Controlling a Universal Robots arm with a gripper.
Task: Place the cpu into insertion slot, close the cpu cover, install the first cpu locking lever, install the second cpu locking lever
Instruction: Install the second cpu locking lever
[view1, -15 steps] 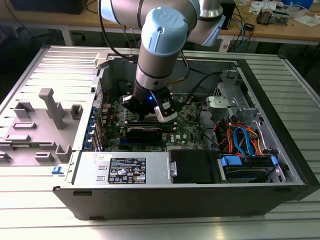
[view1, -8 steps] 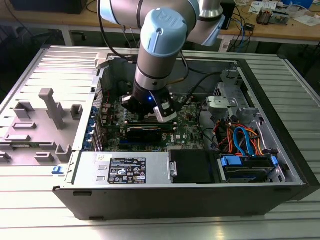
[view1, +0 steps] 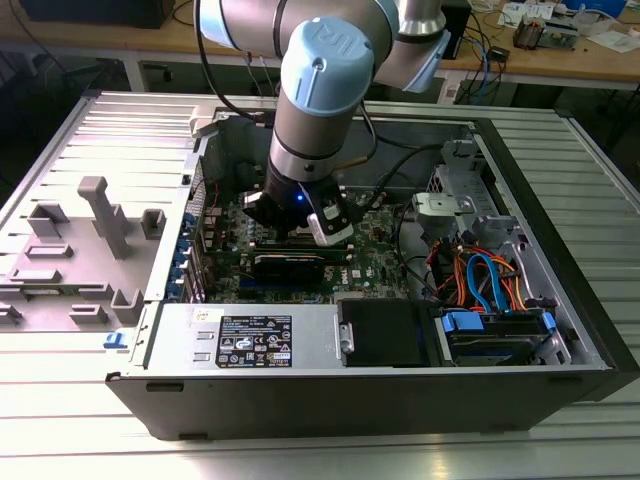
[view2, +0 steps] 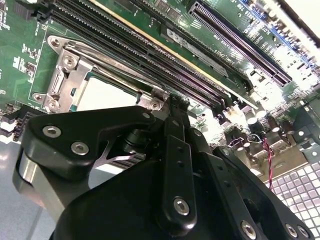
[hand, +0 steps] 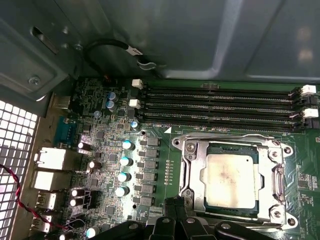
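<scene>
**Cover down over the seated cpu, tool at the socket's edge**

An open computer case (view1: 560, 250) lies on its side on the ribbed metal bench (view1: 60, 420), with the green board (view1: 375, 245) as its floor. The arm (view1: 315, 110) reaches straight down into the case, near the board's middle.

In the first wrist view the slot (hand: 187, 172) sits just beside the long black memory slots (hand: 220, 107), which run parallel to one of its edges. The cover (hand: 265, 175) lies flat over it, and the cpu (hand: 230, 180) shows through the cover's window, flat, metal top up, its edges square to the frame. It is very nearly square, so it has no long axis worth naming.

The tool (view2: 172, 107) is at the slot's edge farthest from the memory slots. In the second wrist view its fingertips meet with no gap, their tip at the frame's corner where a thin wire lever (view2: 107, 62) runs along the side. I cannot tell whether they pinch the lever or merely touch it.

The cpu looks light, rigid and slick on top, with a fragile contact side; it is best held by its edges. The cover is thin stiff sheet metal on a hinge. The lever is springy wire that should resist pressing, and its end is the place to push.
</scene>
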